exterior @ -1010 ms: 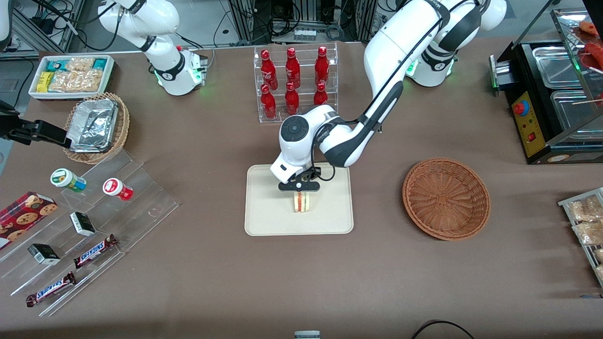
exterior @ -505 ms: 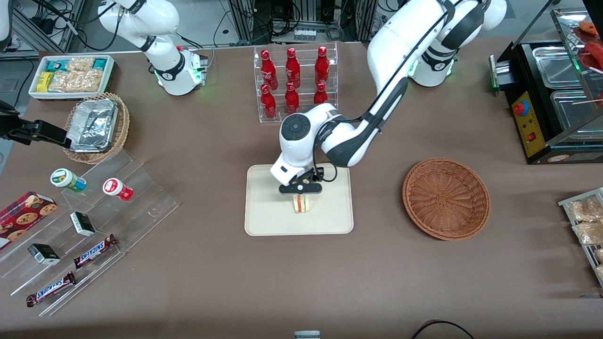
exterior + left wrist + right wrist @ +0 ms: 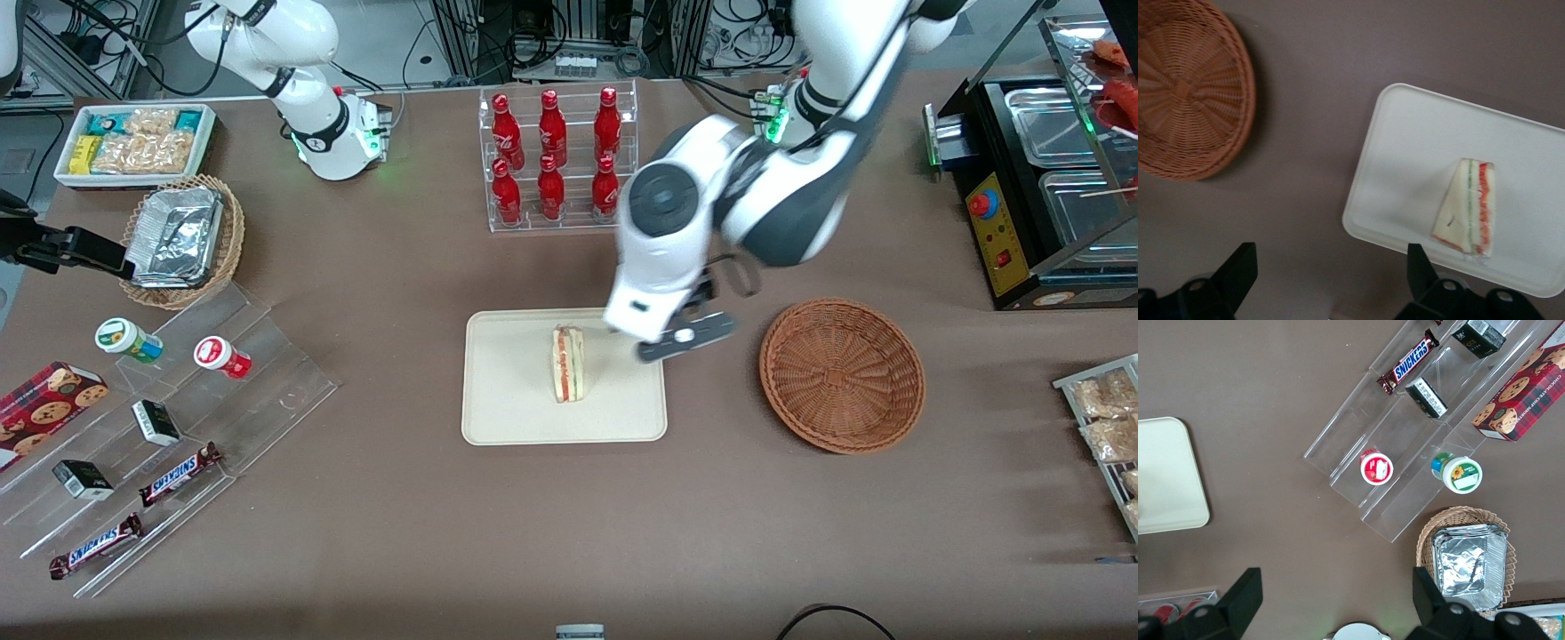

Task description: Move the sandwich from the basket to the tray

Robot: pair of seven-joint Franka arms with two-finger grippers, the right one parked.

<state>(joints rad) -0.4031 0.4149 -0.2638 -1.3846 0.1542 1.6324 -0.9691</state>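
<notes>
Sandwich (image 3: 568, 364) lying on the tray (image 3: 507, 400), gripper (image 3: 686, 337) hanging empty above the tray's edge.

The left arm is reaching down from above the table, its wrist bent over the tray's rim on the basket (image 3: 842, 374) side, the gripper's fingers (image 3: 1237, 277) spread wide with nothing between them. The sandwich is resting near the tray's middle, standing on edge, its long axis running from nearer the front camera to farther from it, striped filling facing up. The basket is sitting empty, well apart from the tray (image 3: 1418, 160). A rack of red bottles (image 3: 556, 151) is standing farther from the camera than the tray.
</notes>
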